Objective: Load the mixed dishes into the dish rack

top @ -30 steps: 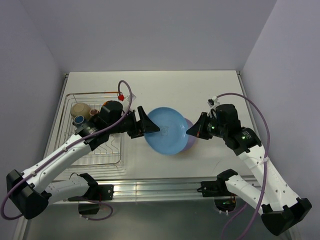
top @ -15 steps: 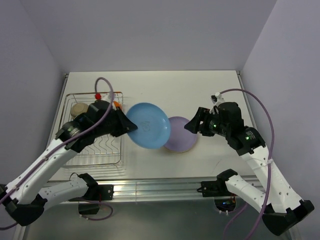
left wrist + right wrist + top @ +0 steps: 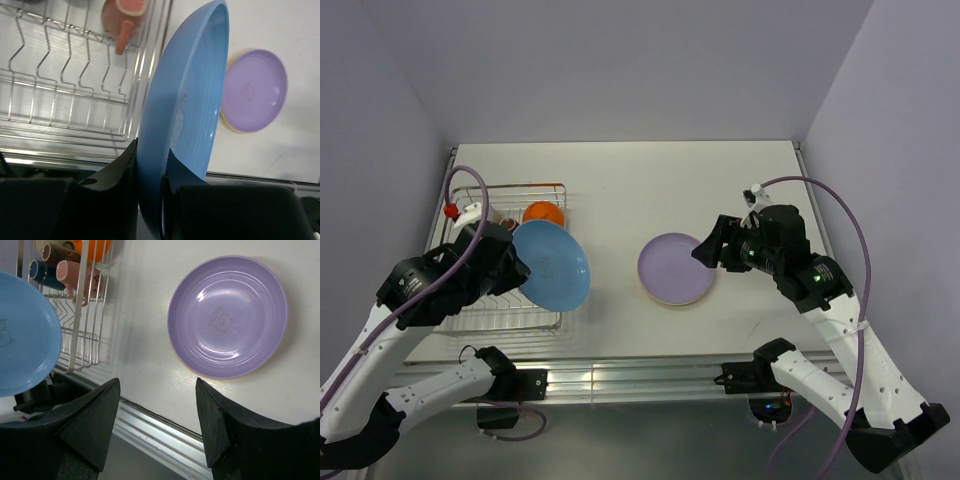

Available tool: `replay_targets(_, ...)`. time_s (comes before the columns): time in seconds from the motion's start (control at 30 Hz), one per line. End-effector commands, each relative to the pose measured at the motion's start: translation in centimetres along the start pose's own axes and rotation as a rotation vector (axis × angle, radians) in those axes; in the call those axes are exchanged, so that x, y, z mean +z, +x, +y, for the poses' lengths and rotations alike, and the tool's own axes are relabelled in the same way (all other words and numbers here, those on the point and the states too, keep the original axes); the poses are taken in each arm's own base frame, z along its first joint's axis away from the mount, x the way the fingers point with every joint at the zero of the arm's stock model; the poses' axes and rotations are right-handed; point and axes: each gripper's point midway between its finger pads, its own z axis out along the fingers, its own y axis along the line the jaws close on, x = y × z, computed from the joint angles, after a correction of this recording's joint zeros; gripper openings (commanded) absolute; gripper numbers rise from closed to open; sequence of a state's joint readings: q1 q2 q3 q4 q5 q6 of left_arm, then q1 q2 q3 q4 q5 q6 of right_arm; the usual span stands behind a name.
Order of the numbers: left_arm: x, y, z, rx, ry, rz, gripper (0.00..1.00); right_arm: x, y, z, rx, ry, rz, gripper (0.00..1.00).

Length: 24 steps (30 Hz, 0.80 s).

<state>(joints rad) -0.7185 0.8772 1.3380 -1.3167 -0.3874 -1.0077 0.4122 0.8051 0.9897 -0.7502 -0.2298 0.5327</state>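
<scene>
My left gripper point(image 3: 517, 270) point(image 3: 150, 167) is shut on the rim of the blue plate point(image 3: 553, 265) point(image 3: 192, 95). It holds the plate on edge, above the right side of the silver wire dish rack point(image 3: 490, 312) point(image 3: 60, 80). The lilac plate point(image 3: 677, 268) point(image 3: 227, 315) lies flat mid-table on a tan plate whose rim point(image 3: 234, 129) shows beneath it. My right gripper point(image 3: 706, 250) point(image 3: 157, 385) hangs open and empty just right of the lilac plate.
At the rack's far end are an orange-sided bowl point(image 3: 543, 213) point(image 3: 92, 249), a pinkish mug point(image 3: 80, 275) point(image 3: 125, 20), a dark blue mug point(image 3: 40, 271) and a dark brown mug point(image 3: 55, 251). The table's metal front rail point(image 3: 165, 432) runs below.
My left gripper shut on the blue plate and carried it left from above the lilac plate to the rack. My right gripper let go of it and opened.
</scene>
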Motion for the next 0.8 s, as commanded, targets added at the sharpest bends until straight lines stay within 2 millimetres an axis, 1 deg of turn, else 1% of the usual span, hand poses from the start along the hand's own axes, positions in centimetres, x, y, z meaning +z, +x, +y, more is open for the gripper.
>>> replay_targets(0.0, 0.3, 0.3, 2.4, 0.029, -0.092, -0.012, 0.0, 0.0, -0.2, 0.3, -0.038, -0.019, -0.007, 0.69)
replay_targets(0.1, 0.7, -0.5, 2.9, 0.043, -0.134, -0.046, 0.0, 0.2, 0.2, 0.2, -0.041, -0.021, 0.005, 0.69)
replay_targets(0.2, 1.0, -2.1, 4.1, 0.063, -0.209, -0.094, 0.0, 0.2, 0.3, 0.1, -0.046, -0.02, 0.008, 0.68)
replay_targets(0.23, 1.2, -2.9, 4.9, 0.052, -0.249, -0.113, 0.0, 0.2, 0.4, 0.1, -0.046, -0.024, 0.011, 0.68)
replay_targets(0.27, 1.1, -3.5, 5.2, 0.054, -0.27, -0.128, 0.0, 0.2, 0.4, 0.1, -0.046, -0.026, 0.013, 0.68)
replay_targets(0.3, 1.2, -4.1, 5.6, 0.078, -0.301, -0.134, 0.0, 0.2, 0.5, 0.2, -0.047, -0.03, 0.016, 0.69)
replay_targets(0.33, 1.1, -4.9, 6.4, 0.069, -0.337, -0.153, 0.0, 0.2, 0.5, 0.1, -0.048, -0.027, 0.018, 0.68)
replay_targets(0.4, 0.8, -6.1, 7.1, 0.086, -0.383, -0.177, 0.0, 0.3, 0.5, 0.1, -0.049, -0.024, 0.019, 0.68)
replay_targets(0.47, 0.5, -6.7, 7.1, 0.082, -0.387, -0.199, 0.0, 0.4, 0.6, 0.0, -0.055, -0.024, 0.026, 0.68)
replay_targets(0.5, 0.3, -7.1, 7.4, 0.084, -0.406, -0.221, 0.0, 0.5, 0.6, 0.0, -0.053, -0.021, 0.028, 0.68)
replay_targets(0.63, -0.3, -7.6, 8.3, 0.095, -0.436, -0.263, 0.0, 0.7, 0.8, 0.2, -0.056, -0.037, 0.043, 0.68)
replay_targets(0.7, -0.4, -7.6, 8.4, 0.096, -0.433, -0.27, 0.0, 0.8, 0.9, 0.3, -0.054, -0.04, 0.052, 0.68)
replay_targets(0.77, 0.1, -7.2, 8.5, 0.102, -0.437, -0.253, 0.0, 0.8, 0.9, 0.4, -0.054, -0.043, 0.053, 0.68)
